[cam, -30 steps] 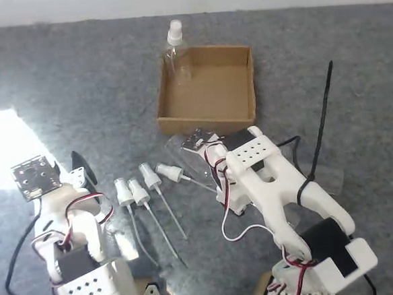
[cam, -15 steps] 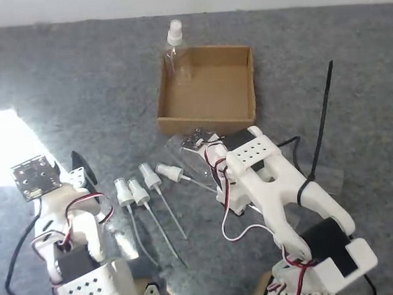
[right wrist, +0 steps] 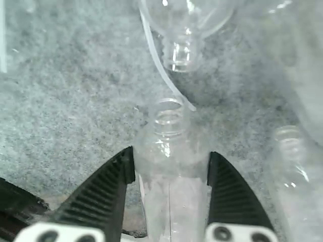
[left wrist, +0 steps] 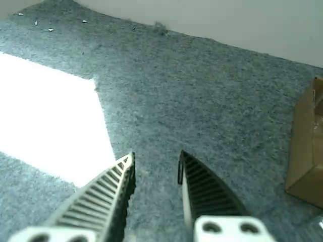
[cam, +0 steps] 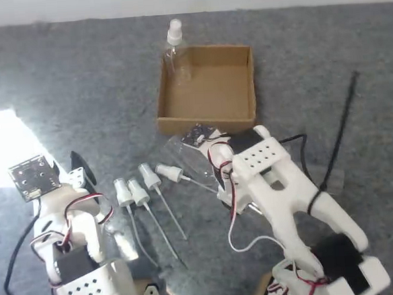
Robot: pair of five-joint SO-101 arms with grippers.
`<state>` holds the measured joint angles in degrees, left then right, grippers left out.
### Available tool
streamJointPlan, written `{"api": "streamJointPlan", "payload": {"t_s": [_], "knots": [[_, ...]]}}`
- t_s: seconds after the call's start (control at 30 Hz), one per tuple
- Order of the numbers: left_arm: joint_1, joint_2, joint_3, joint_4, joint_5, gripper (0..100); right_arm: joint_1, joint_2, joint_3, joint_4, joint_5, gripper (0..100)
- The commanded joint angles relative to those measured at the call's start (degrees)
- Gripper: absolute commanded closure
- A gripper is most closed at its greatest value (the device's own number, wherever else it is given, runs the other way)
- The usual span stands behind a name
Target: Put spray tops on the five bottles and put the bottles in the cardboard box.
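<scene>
A clear bottle (right wrist: 170,166) without a top lies on the grey carpet, and my right gripper (right wrist: 170,153) is shut on its sides just below the open neck. Two more open bottles lie close by, one (right wrist: 182,25) neck to neck with it and one (right wrist: 291,171) beside it. Several white spray tops (cam: 137,191) with long tubes lie in a row between the arms. One bottle (cam: 175,51) with its spray top on stands at the far left corner of the cardboard box (cam: 208,116). My left gripper (left wrist: 157,156) is open over bare carpet, holding nothing.
The right arm (cam: 269,173) stretches toward the box's near wall. Another clear bottle (cam: 122,242) lies beside the right arm. A black cable (cam: 340,127) rises at the right. A bright sunlit patch (left wrist: 45,126) covers the carpet at the left.
The right arm has shifted a little to the right and toward the near edge, and its black cable swung right. The left arm has barely moved.
</scene>
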<state>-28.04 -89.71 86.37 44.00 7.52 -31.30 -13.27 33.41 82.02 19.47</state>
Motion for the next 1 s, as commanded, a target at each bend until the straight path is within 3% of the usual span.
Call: {"api": "streamJointPlan", "payload": {"t_s": [0.0, 0.97], "knots": [[0.1, -0.7, -0.4, -1.7, 0.0, 87, 0.3, -8.3, 1.4, 1.2, -0.8, 88.1], [0.2, -0.7, -0.8, -0.8, -0.3, 87, 0.4, -44.2, 12.1, -3.8, -7.3, 88.2]]}}
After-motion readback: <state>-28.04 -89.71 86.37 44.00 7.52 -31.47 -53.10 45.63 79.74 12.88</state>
